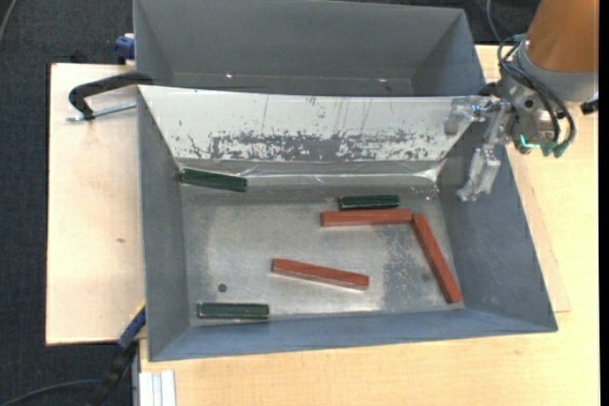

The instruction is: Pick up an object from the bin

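My gripper hangs by the bin's right wall, above the slope and off the floor, with nothing between its fingers. Nearest to it on the floor lies a long red bar running along the right side. A second red bar lies crosswise to its left, meeting it at the upper end. A short dark green bar rests just behind that one.
Another red bar lies in the middle of the floor. One dark green bar sits at the front left, another at the back left by the wall. A small dark speck lies near the front left.
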Controlling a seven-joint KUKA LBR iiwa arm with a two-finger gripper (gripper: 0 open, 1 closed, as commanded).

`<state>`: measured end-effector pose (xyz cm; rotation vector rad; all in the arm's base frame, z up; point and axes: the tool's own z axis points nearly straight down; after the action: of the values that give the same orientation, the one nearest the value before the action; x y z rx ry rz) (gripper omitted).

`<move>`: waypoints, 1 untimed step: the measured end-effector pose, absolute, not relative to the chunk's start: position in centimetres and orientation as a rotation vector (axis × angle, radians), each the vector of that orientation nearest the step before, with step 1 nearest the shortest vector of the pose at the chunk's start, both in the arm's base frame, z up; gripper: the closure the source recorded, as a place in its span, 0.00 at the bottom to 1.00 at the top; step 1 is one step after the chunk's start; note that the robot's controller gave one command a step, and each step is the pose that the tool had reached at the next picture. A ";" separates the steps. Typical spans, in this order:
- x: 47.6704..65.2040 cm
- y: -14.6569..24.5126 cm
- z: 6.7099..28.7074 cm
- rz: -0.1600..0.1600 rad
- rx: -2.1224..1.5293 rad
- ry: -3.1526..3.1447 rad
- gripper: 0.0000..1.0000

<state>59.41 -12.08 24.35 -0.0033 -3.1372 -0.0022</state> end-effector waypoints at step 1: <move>60.0 -7.3 11.5 -0.005 -0.007 -3.136 0.00</move>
<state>59.97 -7.25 11.48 -0.0068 -3.1358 -0.0050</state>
